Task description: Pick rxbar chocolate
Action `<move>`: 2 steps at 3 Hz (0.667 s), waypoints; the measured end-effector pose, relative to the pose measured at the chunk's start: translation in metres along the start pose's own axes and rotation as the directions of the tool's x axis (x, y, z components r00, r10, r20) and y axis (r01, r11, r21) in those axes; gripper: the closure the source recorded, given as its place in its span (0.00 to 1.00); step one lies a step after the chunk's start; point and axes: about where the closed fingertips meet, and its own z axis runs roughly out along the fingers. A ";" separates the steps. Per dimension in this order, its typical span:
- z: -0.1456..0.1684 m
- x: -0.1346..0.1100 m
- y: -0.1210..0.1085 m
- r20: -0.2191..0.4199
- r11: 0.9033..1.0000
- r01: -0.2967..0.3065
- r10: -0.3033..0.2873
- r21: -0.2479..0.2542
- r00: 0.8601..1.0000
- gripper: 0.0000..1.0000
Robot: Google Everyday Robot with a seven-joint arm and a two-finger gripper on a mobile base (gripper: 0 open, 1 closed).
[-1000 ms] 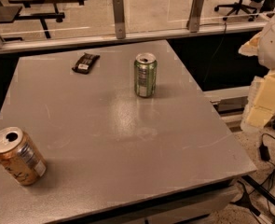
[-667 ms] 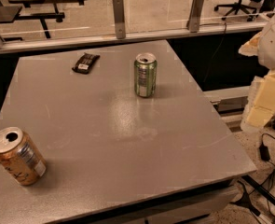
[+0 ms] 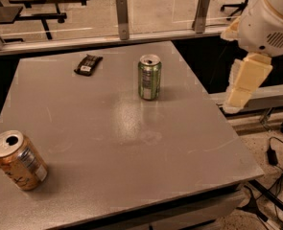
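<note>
The rxbar chocolate (image 3: 88, 64) is a small flat dark bar with a white label patch. It lies at the back left of the grey table (image 3: 117, 138). My gripper (image 3: 245, 83) hangs as a cream-coloured piece under the white arm (image 3: 270, 20), off the table's right edge. It is well to the right of the bar and touches nothing. The green can stands between the gripper and the bar.
A green can (image 3: 149, 77) stands upright at the back middle of the table. An orange-brown can (image 3: 17, 161) stands upright at the front left corner. A glass barrier with metal posts (image 3: 123, 17) runs behind the table. Cables lie on the floor (image 3: 275, 152) at the right.
The arm and gripper have moved left and a little up, closer to the table's right edge. The bar and both cans have not moved.
</note>
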 end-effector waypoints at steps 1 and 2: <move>0.017 -0.033 -0.032 0.043 0.997 0.071 -0.072 0.008 0.997 0.00; 0.036 -0.068 -0.058 0.085 0.989 0.146 -0.145 -0.002 0.986 0.00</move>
